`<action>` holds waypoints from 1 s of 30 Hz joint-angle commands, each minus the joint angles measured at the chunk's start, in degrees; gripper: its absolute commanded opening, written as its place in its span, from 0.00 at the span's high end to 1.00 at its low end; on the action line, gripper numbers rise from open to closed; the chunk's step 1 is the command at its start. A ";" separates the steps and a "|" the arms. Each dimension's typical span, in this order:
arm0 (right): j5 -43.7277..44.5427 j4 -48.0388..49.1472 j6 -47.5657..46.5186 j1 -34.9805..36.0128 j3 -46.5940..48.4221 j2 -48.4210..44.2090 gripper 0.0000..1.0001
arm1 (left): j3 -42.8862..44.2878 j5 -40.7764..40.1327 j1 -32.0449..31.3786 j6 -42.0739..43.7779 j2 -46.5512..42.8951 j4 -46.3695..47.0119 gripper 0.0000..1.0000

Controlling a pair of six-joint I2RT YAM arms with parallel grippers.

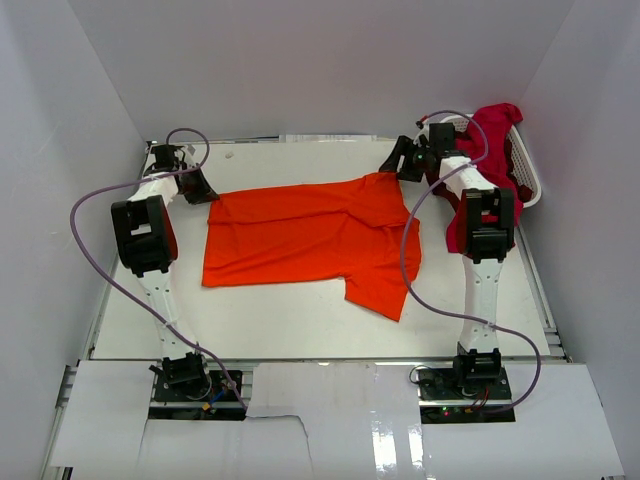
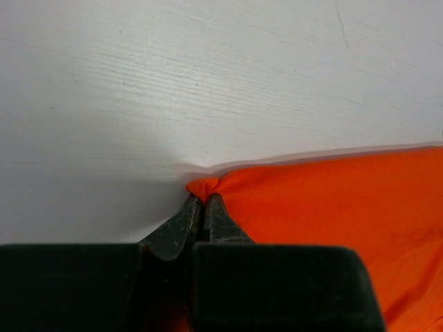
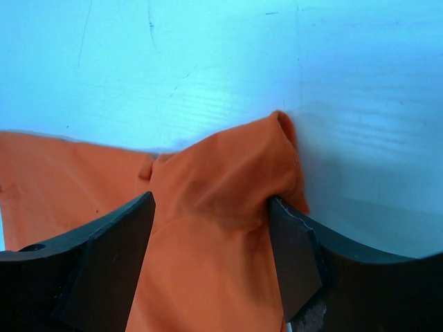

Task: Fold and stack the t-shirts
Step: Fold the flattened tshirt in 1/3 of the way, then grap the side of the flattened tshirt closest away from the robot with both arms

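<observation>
A bright orange t-shirt (image 1: 310, 235) lies spread flat across the table, one sleeve pointing toward the near edge. My left gripper (image 1: 205, 192) is at its far left corner, shut on a small pinch of the orange cloth (image 2: 332, 200) right at the fingertips (image 2: 203, 197). At the shirt's far right corner my right gripper (image 1: 393, 165) stands open. A bunched fold of the orange shirt (image 3: 221, 159) lies between its wide-apart fingers (image 3: 211, 204), and the right finger touches the cloth. Crimson red t-shirts (image 1: 495, 135) are heaped in the basket at the far right.
The white plastic laundry basket (image 1: 530, 178) stands at the far right corner, behind the right arm, with red cloth spilling over its near side (image 1: 458, 232). White walls close in the table (image 1: 300, 325) on three sides. Purple cables loop beside both arms.
</observation>
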 commanded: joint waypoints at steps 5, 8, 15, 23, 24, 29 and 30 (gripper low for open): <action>2.46 5.60 1.13 1.13 2.28 3.28 0.28 | 0.98 -3.84 1.12 1.43 0.66 -2.14 0.95; 4.30 6.04 0.52 1.05 2.01 2.84 0.27 | 1.15 -4.28 1.82 1.17 0.22 -2.32 0.95; 8.08 4.91 -0.19 1.04 4.63 4.07 0.34 | -0.69 -5.08 3.85 -0.24 -1.10 -2.15 0.96; 12.39 6.04 0.34 1.04 1.31 2.49 0.50 | -0.78 -4.81 4.90 -0.94 -1.36 -1.88 0.96; 12.57 6.04 0.34 0.96 1.30 2.40 0.48 | -0.69 -4.72 4.90 -0.94 -1.45 -1.88 0.96; 9.94 5.08 0.34 0.96 4.55 4.07 0.42 | -0.25 -3.32 4.90 -1.12 -0.75 -1.88 0.96; 9.76 4.73 0.43 0.96 5.25 4.77 0.40 | -0.34 -3.14 4.90 -1.12 -0.75 -1.88 0.96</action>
